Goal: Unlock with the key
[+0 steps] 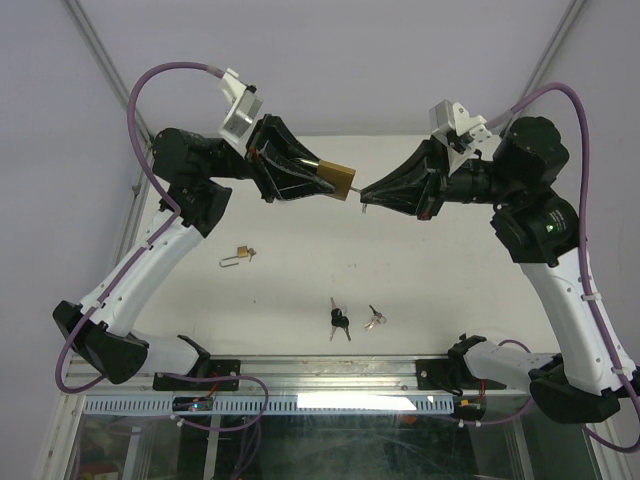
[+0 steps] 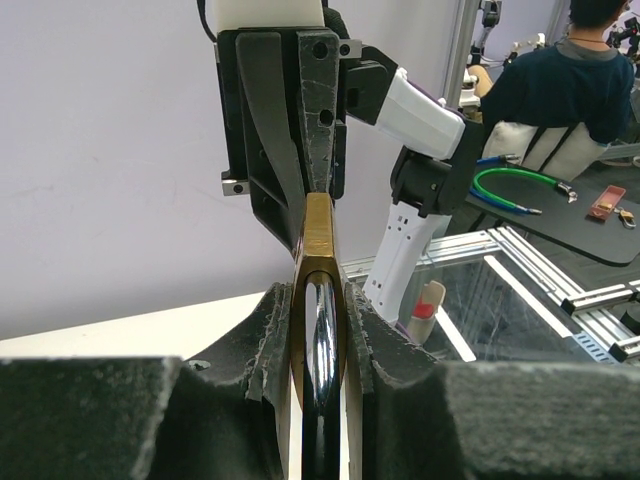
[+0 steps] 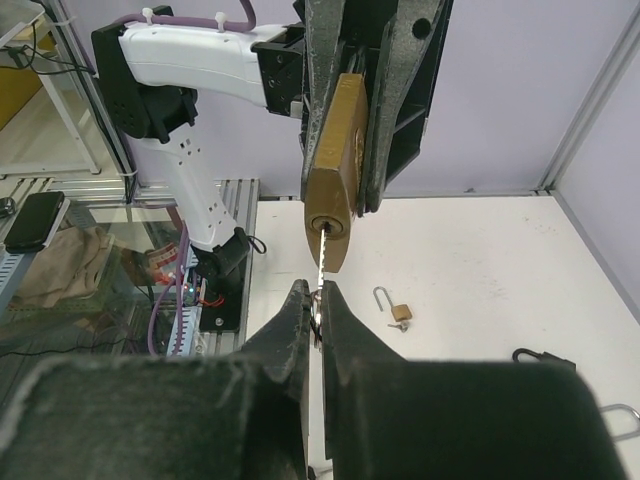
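A brass padlock point(image 1: 340, 180) is held in mid-air above the table, with my left gripper point(image 1: 318, 178) shut on it. In the left wrist view the chrome shackle point(image 2: 322, 340) sits between the foam pads and the brass body point(image 2: 318, 230) points away. My right gripper point(image 1: 372, 192) faces it from the right and is shut on the key point(image 1: 357, 190). In the right wrist view the key's toothed blade point(image 3: 320, 258) runs from the right gripper point(image 3: 318, 298) up into the keyhole at the padlock's point(image 3: 335, 190) end. Most of the blade still shows outside the lock.
On the white table lie a small open padlock with its key point(image 1: 238, 256), a bunch of black-headed keys point(image 1: 338, 320) and another small key point(image 1: 374, 319). An aluminium rail point(image 1: 330, 368) runs along the near edge. Walls close the back and sides.
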`<control>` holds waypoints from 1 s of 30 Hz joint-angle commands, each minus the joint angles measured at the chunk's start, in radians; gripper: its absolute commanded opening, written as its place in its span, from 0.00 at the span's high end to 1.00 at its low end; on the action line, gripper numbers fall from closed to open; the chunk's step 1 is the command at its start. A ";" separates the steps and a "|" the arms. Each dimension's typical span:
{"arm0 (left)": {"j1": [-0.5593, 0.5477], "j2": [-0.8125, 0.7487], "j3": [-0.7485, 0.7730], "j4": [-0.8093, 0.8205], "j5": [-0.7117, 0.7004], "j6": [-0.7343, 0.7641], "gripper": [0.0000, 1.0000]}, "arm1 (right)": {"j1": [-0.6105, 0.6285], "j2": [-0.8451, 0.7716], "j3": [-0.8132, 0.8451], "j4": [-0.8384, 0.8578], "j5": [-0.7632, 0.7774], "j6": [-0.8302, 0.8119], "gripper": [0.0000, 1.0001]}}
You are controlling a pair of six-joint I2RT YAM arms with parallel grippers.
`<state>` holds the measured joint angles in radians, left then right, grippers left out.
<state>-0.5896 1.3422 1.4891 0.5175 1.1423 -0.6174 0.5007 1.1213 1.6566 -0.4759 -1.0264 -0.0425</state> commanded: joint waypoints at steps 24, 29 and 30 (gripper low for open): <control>-0.080 -0.013 -0.040 -0.341 -0.146 0.330 1.00 | -0.004 0.100 0.213 -0.149 0.035 -0.156 1.00; -0.109 -0.024 -0.089 -0.315 -0.197 0.335 1.00 | -0.002 0.122 0.211 -0.127 -0.001 -0.168 1.00; -0.111 -0.026 -0.100 -0.264 -0.195 0.293 1.00 | -0.003 0.129 0.207 -0.129 -0.001 -0.180 1.00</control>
<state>-0.6426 1.3117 1.4284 0.2462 0.9962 -0.3367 0.4789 1.2293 1.8069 -0.7353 -1.0019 -0.1757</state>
